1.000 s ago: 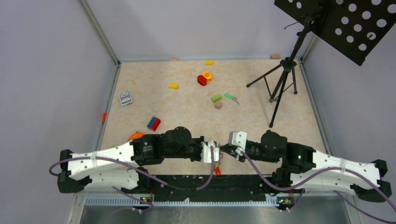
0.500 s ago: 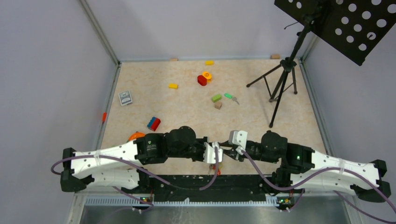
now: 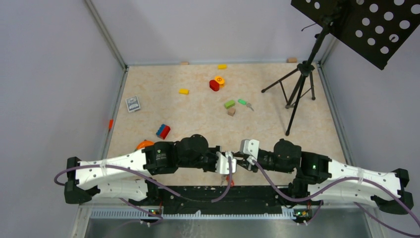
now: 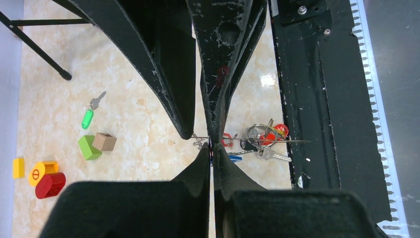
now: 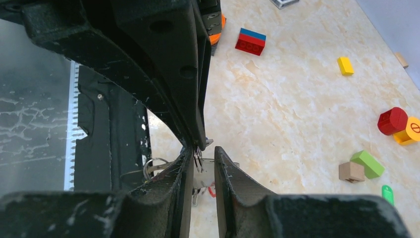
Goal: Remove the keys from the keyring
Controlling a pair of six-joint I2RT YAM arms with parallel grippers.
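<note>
L gripper (image 4: 212, 148) pinched tight on keyring (image 5: 198, 157), w/ its small metal ring at the tips. R gripper (image 5: 203, 151) fingers slightly apart, that ring in the gap, not clamped. Both meet near-centre of table (image 3: 198, 109), just beside black rail (image 4: 317, 99) at near edge. The keys (image 4: 271, 156), red & blue heads, bunched w/ a bigger ring (image 4: 256, 133) beside the tips; hanging or lying, can't tell

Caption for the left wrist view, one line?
Shut left pincer meets the right pincer tip to tip, with the keys bunched beside the tips.
</note>
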